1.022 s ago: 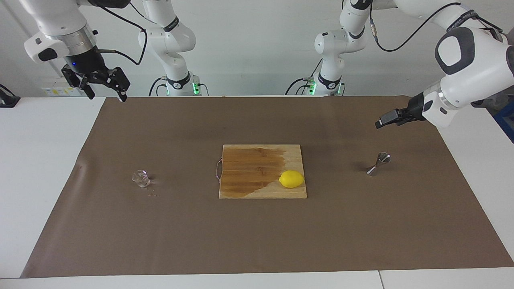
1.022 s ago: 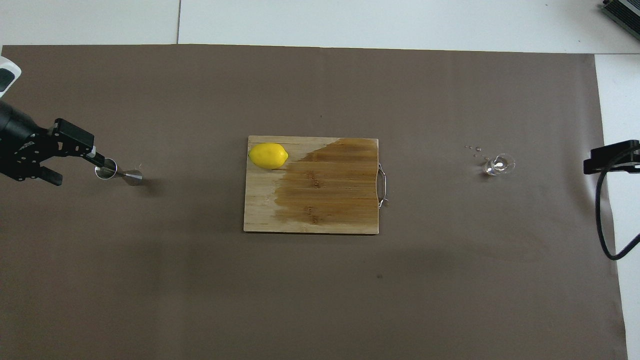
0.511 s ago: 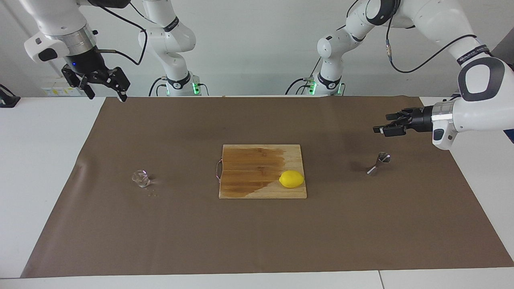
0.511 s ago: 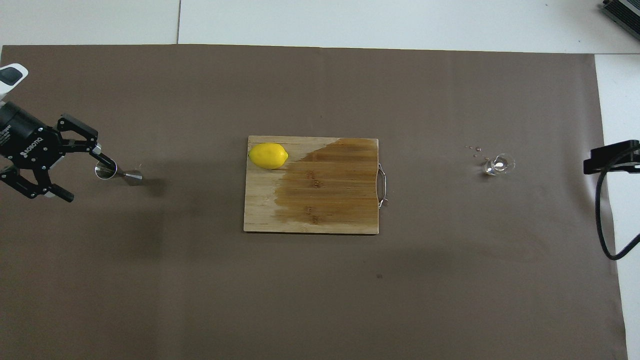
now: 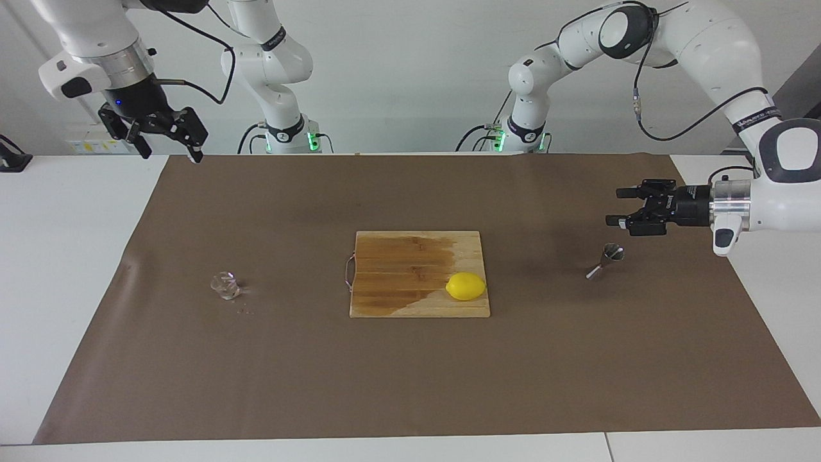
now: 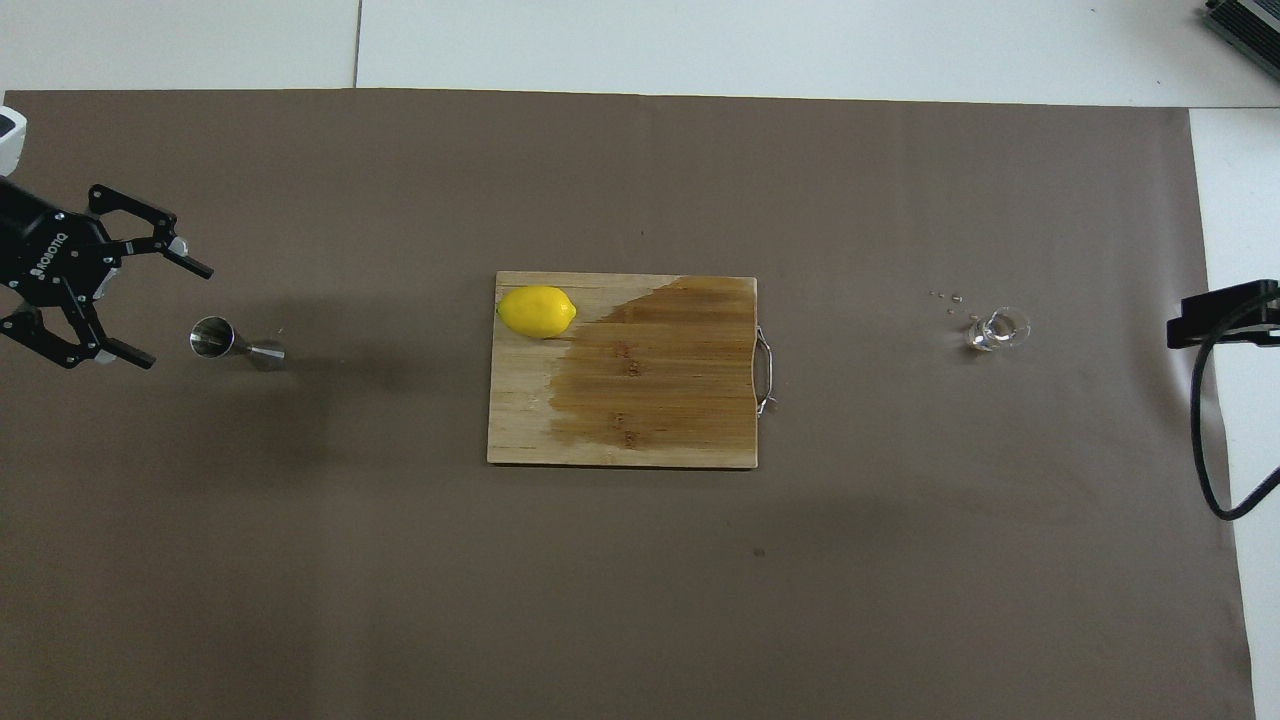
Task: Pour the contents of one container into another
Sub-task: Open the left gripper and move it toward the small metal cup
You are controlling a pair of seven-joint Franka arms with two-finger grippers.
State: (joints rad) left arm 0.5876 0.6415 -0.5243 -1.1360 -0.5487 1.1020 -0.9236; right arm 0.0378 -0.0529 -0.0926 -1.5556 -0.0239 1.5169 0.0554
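Black and spread wide, our left gripper [image 5: 614,206] hangs in the air just beside the steel jigger [image 5: 605,260] – not touching it. Our right gripper [image 5: 168,149], also spread, waits up by its table end. We see the glass cup [image 5: 225,285] standing near the cutting board [image 5: 410,256].

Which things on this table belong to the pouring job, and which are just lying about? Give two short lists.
Belonging to the job:
- clear glass cup, toward the right arm's end of the table
- steel jigger, toward the left arm's end
- left gripper, open, near the jigger

Just lying about:
- wooden cutting board, partly wet
- lemon, on the board
- brown mat
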